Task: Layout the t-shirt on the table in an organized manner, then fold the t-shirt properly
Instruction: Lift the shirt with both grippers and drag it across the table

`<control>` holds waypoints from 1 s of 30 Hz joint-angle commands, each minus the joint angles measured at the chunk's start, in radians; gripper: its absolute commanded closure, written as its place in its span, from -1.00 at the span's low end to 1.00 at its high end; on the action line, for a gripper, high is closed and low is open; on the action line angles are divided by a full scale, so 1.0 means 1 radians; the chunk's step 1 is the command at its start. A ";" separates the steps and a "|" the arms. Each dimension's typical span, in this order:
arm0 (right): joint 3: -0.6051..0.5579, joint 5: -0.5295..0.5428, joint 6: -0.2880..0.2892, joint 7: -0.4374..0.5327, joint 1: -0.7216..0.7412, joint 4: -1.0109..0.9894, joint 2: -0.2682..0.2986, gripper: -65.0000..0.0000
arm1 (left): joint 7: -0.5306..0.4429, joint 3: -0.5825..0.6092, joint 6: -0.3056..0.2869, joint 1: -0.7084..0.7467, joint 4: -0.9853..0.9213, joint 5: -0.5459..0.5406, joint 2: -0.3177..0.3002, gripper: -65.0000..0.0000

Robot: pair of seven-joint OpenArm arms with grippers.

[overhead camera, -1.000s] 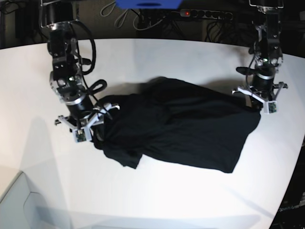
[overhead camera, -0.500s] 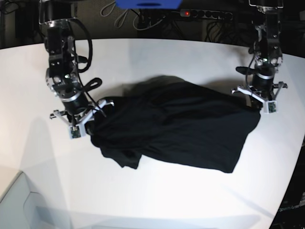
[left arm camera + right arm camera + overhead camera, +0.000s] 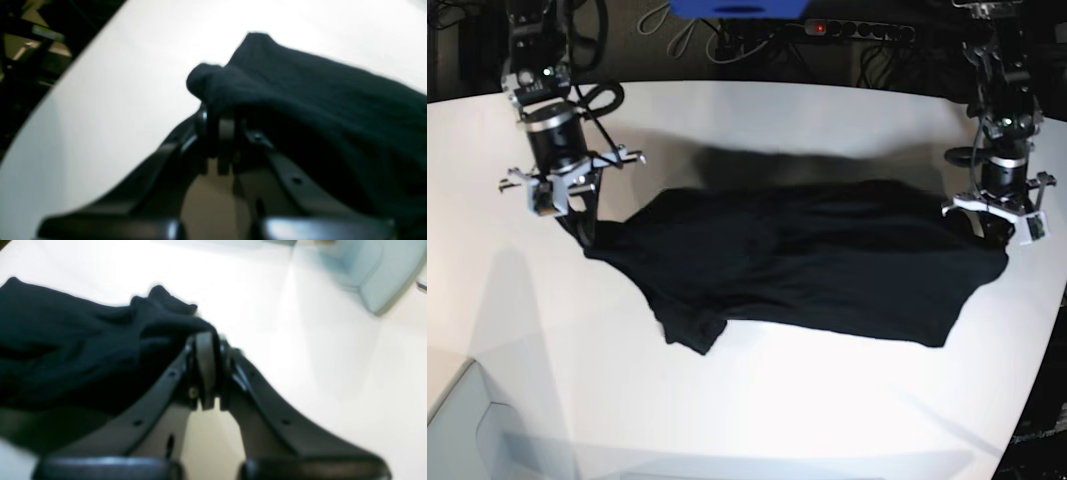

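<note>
While the t-shirt (image 3: 807, 260) hangs stretched between the 2 arms above the table (image 3: 757, 400), each claw is clamped on 1 end of it. In the base view the right gripper (image 3: 579, 232), on the left of that picture, has its jaws closed on a corner of the black cloth, which runs taut from there across to the left gripper (image 3: 995, 238) on the right. The upper edge of the shirt looks blurred and lifted, throwing a soft shadow on the white top behind it, while the lower part sags down with a bunched fold (image 3: 692, 330) near the front. The right wrist view shows the right gripper (image 3: 206, 340) pinched tight with cloth (image 3: 83, 336) gathered over the tips and trailing off to the left. The left wrist view shows the left gripper (image 3: 218, 115) likewise closed, a rounded bulge of the shirt (image 3: 300, 93) sitting over its tips and spreading right. A pale box-like edge (image 3: 377, 276) shows at the far corner of the right wrist view.
</note>
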 commanded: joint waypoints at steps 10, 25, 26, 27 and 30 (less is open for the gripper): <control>0.177 0.204 -0.008 0.547 -0.159 -0.324 -0.037 1.00 | -0.023 -0.029 0.010 0.076 0.013 -0.007 -0.009 1.00; 0.054 0.214 -0.007 0.531 -0.201 -0.360 -0.004 0.85 | 0.042 -0.107 0.002 0.224 0.119 -0.009 0.097 0.91; 0.040 0.214 -0.007 0.531 -0.201 -0.360 0.007 0.79 | 0.086 -0.112 0.002 0.224 0.138 -0.009 0.095 0.84; 0.030 0.214 -0.007 0.533 -0.201 -0.360 0.018 0.73 | 0.142 -0.117 0.002 0.222 0.152 -0.007 0.094 0.74; -0.004 0.214 -0.007 0.533 -0.202 -0.360 0.041 0.58 | 0.249 -0.130 0.002 0.218 0.171 -0.007 0.086 0.49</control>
